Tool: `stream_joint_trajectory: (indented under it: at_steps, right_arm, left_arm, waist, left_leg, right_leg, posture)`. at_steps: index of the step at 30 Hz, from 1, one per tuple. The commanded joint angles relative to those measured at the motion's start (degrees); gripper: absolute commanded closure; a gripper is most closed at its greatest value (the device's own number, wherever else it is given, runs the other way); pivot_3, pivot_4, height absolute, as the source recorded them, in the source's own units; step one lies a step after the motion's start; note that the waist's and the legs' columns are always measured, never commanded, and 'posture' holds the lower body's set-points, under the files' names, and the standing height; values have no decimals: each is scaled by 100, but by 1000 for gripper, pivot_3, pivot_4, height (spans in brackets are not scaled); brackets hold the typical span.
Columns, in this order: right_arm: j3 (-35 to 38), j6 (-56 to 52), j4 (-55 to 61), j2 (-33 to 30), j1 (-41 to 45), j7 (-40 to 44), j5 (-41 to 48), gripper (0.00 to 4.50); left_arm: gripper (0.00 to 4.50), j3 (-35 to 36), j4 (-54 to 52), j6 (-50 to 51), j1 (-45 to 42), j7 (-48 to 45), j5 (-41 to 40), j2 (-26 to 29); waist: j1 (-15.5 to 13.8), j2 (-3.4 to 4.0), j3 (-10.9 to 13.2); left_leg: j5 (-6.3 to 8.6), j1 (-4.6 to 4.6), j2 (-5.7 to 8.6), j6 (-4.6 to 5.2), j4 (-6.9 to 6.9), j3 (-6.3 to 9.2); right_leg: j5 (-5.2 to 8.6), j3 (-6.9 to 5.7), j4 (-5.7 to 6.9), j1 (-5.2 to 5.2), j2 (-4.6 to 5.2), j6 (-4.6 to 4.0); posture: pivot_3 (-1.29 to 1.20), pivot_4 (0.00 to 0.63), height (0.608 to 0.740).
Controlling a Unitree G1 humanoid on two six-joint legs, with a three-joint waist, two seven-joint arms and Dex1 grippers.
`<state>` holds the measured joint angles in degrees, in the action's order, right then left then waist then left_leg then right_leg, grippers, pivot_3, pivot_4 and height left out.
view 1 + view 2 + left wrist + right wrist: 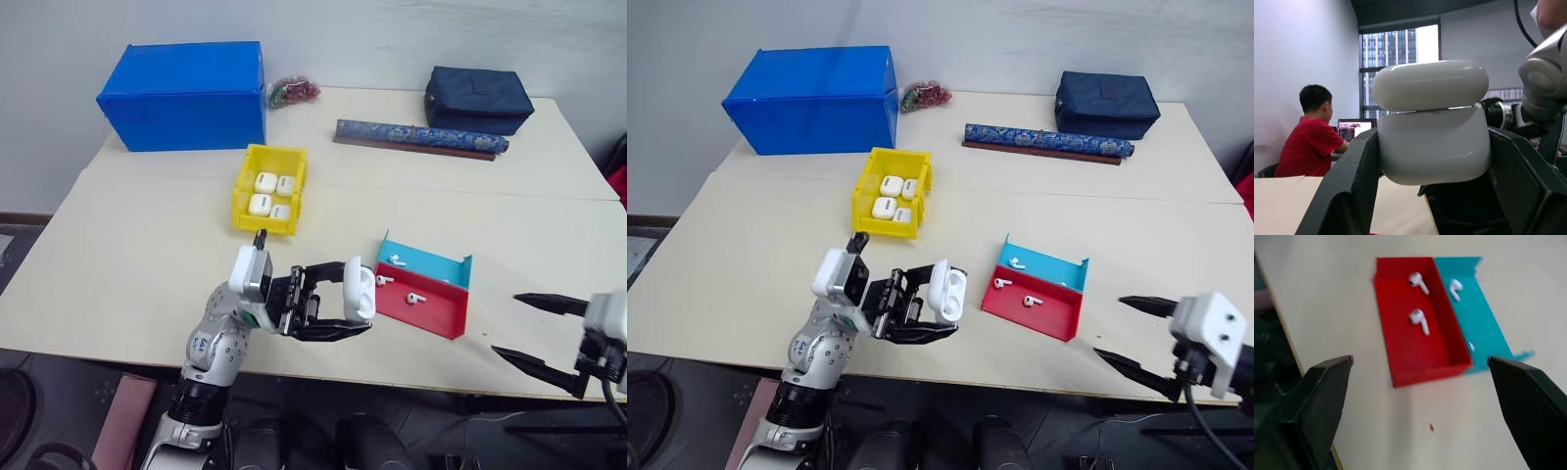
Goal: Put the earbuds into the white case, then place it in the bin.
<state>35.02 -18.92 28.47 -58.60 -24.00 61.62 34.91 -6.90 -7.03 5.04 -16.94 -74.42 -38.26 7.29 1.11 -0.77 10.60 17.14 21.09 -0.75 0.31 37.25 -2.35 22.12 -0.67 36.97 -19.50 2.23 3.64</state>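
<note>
The left pincer (355, 305) grips the white case (361, 288), lid ajar, above the desk's (137, 264) near edge. The right pincer (517, 328) hangs open. Next: picking earbuds (416, 295) from the tray (423, 303).

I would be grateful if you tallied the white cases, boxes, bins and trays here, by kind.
White cases: 5, one of them in the left pincer
Blue box: 1
Yellow bin: 1
Red and cyan tray: 1
Total: 8
</note>
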Motion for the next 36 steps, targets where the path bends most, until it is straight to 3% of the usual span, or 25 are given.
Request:
stream_joint_trajectory:
  at_steps: [1,4,8,13,21,36]
  right_arm:
    - [-539,-885,493,-621,632,-191,308,937]
    - [-1799,-1700,607,-1079,1848,-608,92,1910]
    - [-3342,-2609,486,-1005,3497,-981,-382,1910]
    - [-4424,-3277,182,-669,4779,-1093,-827,1910]
    - [-5195,-3608,-115,-578,5377,-904,-1347,1910]
    - [-5774,-3460,-514,-412,5592,-654,-2123,1910]
  left_arm:
    - [1672,-28,-38,-344,135,-74,60,-37]
    - [1672,-15,89,-545,223,-30,142,-37]
    - [1672,18,71,-754,371,118,233,-18]
    - [1672,78,84,-838,430,129,291,205]
    - [1672,315,236,-950,370,46,217,500]
    - [1672,279,228,-1095,581,-10,279,579]
  waist:
    - [16,0,0]
    - [-13,-7,4]
    - [-25,-9,5]
    - [-68,-9,5]
    - [-84,-9,5]
    - [-65,-9,5]
  left_leg:
    - [1,4,0,2,4,-2]
    - [1,10,0,3,5,11]
    - [2,15,2,7,10,13]
    - [3,26,3,8,3,16]
    - [7,39,3,13,0,23]
    - [7,39,3,13,0,24]
  right_leg:
    - [0,1,0,-3,1,1]
    - [0,-8,-3,-4,2,1]
    - [-2,-8,-6,-9,8,3]
    - [-1,-13,-4,-26,12,3]
    - [-1,-26,-6,-37,20,3]
    - [-1,-30,-3,-38,21,3]
  posture:
    - [0,150,740]
    - [0,150,740]
    - [0,150,740]
    - [0,150,740]
    - [0,150,740]
    - [0,150,740]
